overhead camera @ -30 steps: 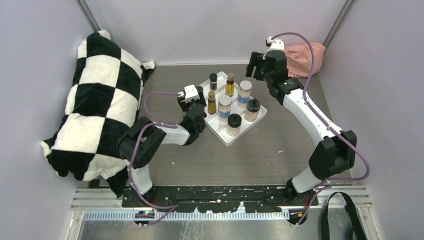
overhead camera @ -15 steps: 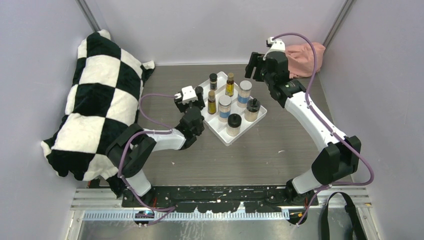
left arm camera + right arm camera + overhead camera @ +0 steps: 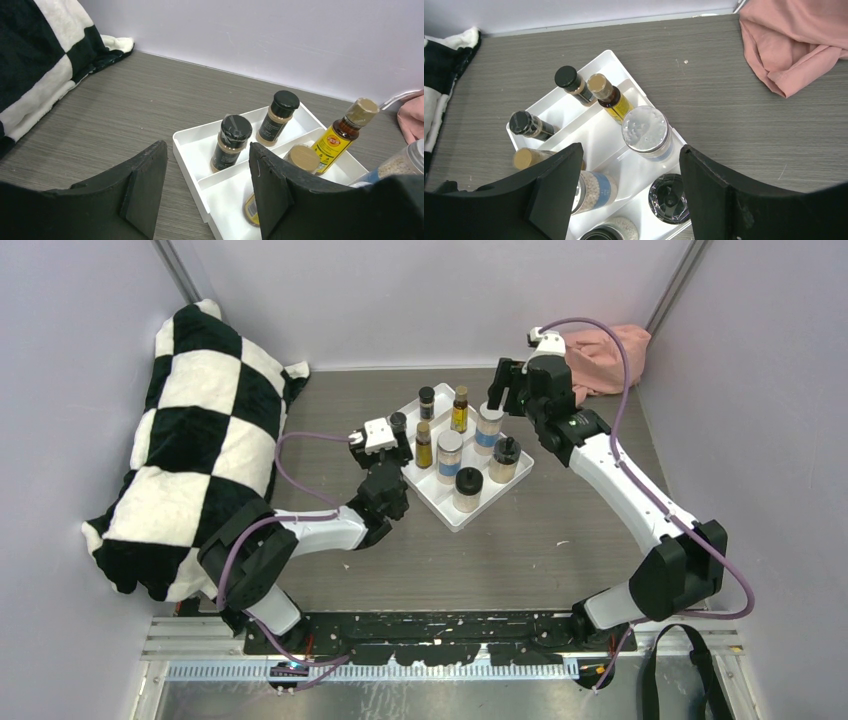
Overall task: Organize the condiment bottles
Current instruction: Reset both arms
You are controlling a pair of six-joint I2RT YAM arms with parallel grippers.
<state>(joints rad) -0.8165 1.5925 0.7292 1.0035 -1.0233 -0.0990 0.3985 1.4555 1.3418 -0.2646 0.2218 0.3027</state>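
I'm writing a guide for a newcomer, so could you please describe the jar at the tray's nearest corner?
Look at the white tray in the middle of the grey table. At its corner closest to the arms' bases stands a squat tan jar with a black cap. Its twin sits further back and right, and the blue-labelled jars behind it have silver lids.

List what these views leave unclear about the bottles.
Left wrist: a finger of the left gripper hides most of one amber bottle; the right edge cuts off a blue-labelled jar.
Right wrist: the bottom edge cuts off a tan jar.
Top: labels are too small to read.
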